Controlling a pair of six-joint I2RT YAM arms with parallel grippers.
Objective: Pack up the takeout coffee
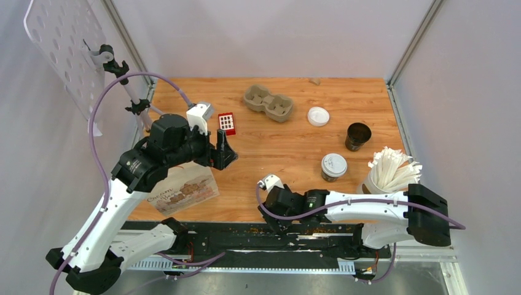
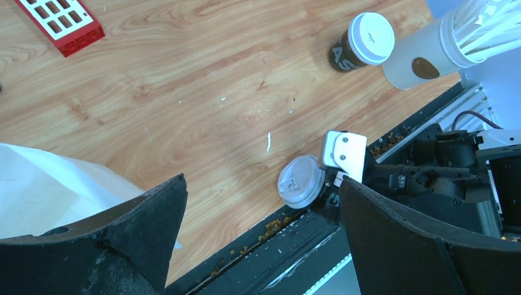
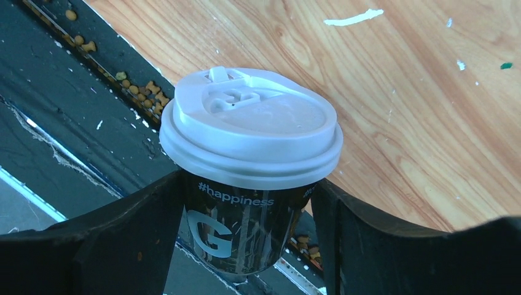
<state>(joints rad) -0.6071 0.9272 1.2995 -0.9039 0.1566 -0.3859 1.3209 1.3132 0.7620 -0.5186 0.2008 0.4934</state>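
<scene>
My right gripper (image 3: 246,230) is shut on a takeout coffee cup (image 3: 249,132) with a dark side and a white lid. It holds the cup over the table's near edge. The cup also shows in the left wrist view (image 2: 300,182). A second lidded cup (image 1: 333,166) stands on the table to the right, also in the left wrist view (image 2: 364,40). A third dark cup (image 1: 358,136) stands open, with a loose white lid (image 1: 318,116) behind it. My left gripper (image 1: 227,152) is open and empty above the table, left of the held cup.
A grey-brown pulp cup tray (image 1: 267,102) lies at the back. A paper bag (image 1: 184,188) lies under the left arm. A small red block (image 1: 227,123) sits near the left gripper. A white holder of sticks (image 1: 390,171) stands at the right. Crumbs lie along the black rail (image 3: 80,104).
</scene>
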